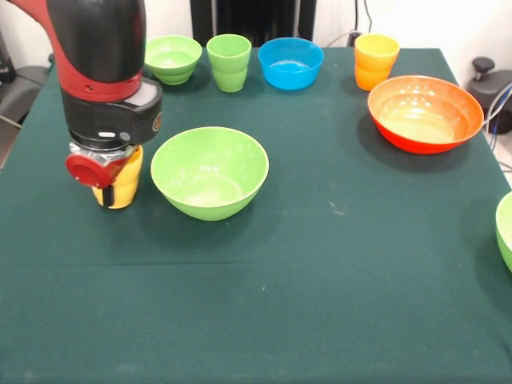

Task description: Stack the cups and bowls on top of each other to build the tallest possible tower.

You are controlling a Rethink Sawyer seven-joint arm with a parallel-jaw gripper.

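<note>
My gripper (114,194) is lowered over a yellow cup (128,186) at the left of the table, and its red and black head hides the cup's rim. The cup's base looks to rest on the cloth. Just right of it stands a large light green bowl (210,172), upright and empty. Along the far edge stand a small light green bowl (173,58), a light green cup (229,62), a small blue bowl (290,62) and an orange-yellow cup (375,60). A large orange-red bowl (426,112) sits at the right. Nothing is stacked.
Another light green bowl (506,230) is cut off by the right edge. A dark green cloth (304,288) covers the table. A dark chair (16,84) and a black knobbed object (488,76) stand beyond the table's sides.
</note>
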